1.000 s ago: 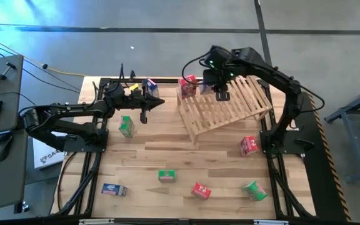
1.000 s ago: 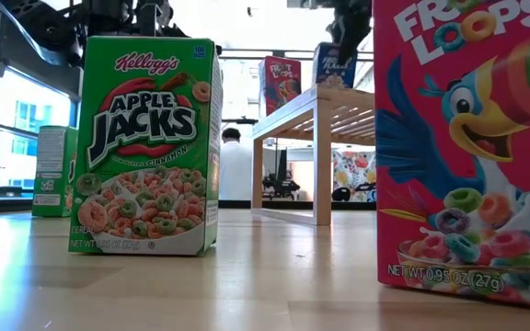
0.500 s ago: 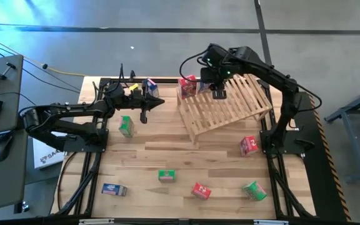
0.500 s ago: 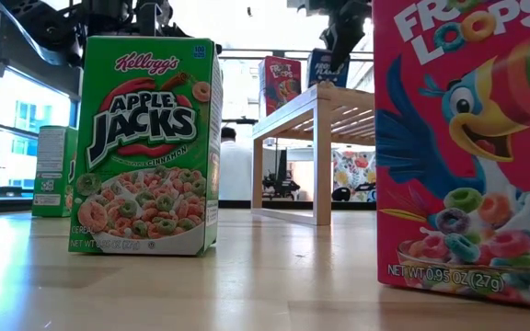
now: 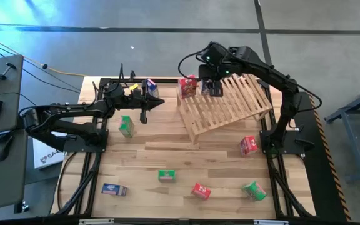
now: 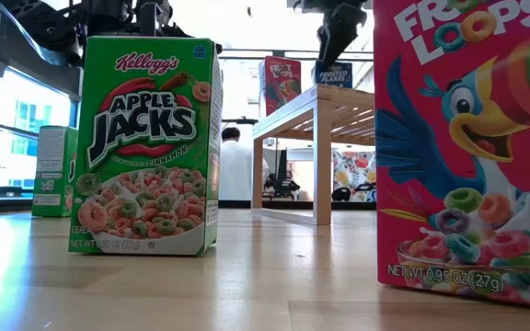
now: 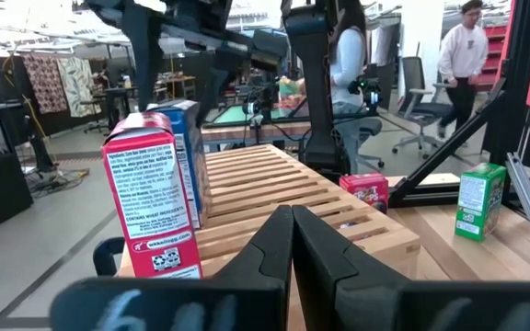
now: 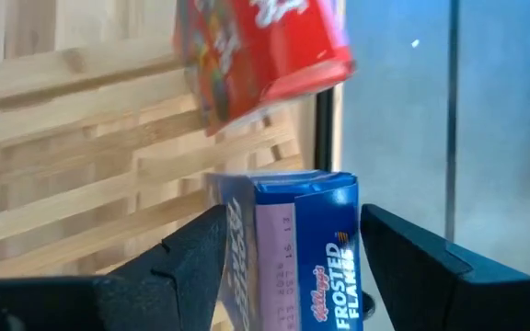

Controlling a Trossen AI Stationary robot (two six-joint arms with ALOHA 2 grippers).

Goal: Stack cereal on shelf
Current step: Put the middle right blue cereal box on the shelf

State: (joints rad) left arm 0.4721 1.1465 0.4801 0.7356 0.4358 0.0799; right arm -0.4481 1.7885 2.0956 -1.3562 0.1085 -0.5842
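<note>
Right gripper (image 5: 209, 87) is standing over a blue cereal box (image 8: 306, 253) on the shelf (image 5: 230, 106).
Its fingers (image 8: 187, 257) are opening, one each side of the box; the red box (image 5: 187, 86) is just beside.

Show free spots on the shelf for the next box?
Most of the shelf slats are bare, from the middle to its right end. Crowded only at the left end: red box, blue box, right pincer open around the blue one.
</note>
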